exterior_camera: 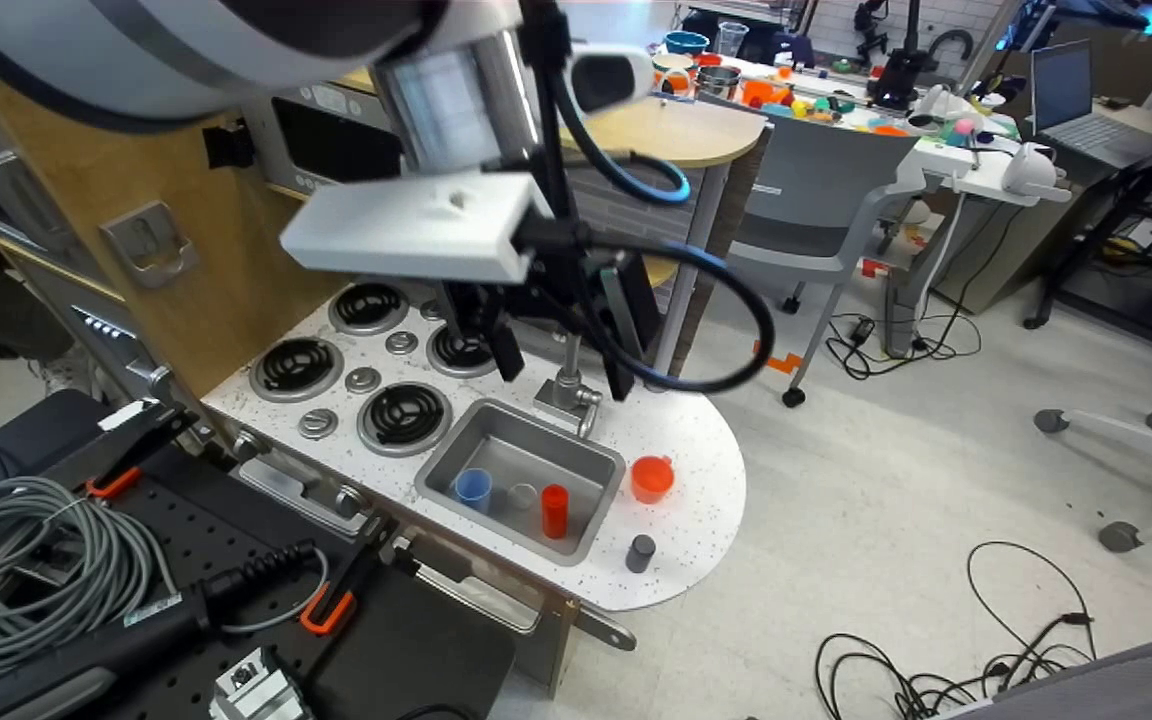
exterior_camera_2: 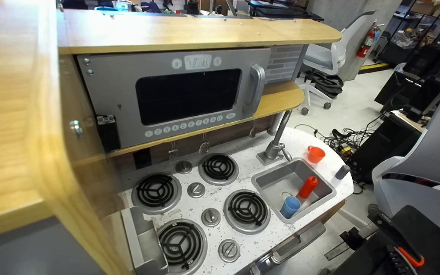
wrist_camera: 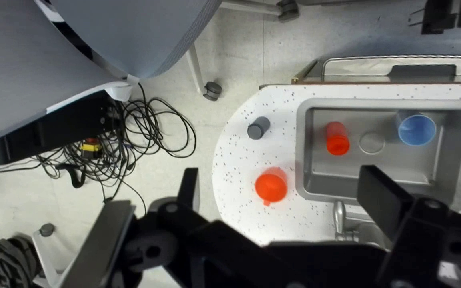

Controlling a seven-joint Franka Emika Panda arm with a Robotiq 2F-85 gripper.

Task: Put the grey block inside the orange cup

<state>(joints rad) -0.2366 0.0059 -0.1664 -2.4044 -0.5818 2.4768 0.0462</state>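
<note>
above the level of the toy counter point(exterior_camera: 701, 510), your gripper point(exterior_camera: 566, 381) hangs with its jaws wide apart. in the wrist view you see the orange cup point(wrist_camera: 270, 186) framed between the fingertips point(wrist_camera: 380, 200), well below them; it stands upright on the speckled counter, just beside the sink point(wrist_camera: 302, 152). your grey block point(wrist_camera: 259, 127), a dark cylinder, also stands upright on the counter, apart from the cup and near the curved edge. inside the sink, the red bottle point(wrist_camera: 336, 140) is on the side toward the orange cup, and the blue cup point(wrist_camera: 416, 130) is toward the other end. a faucet point(exterior_camera_2: 272, 149) rises at the sink's back. past the sink, in an exterior view, you have four stove burners point(exterior_camera_2: 246, 211), with a toy microwave point(exterior_camera_2: 189, 97) behind and above them. farther off, in an exterior view, a grey chair point(exterior_camera: 816, 180) stands beside a cluttered white table point(exterior_camera: 971, 172).
</note>
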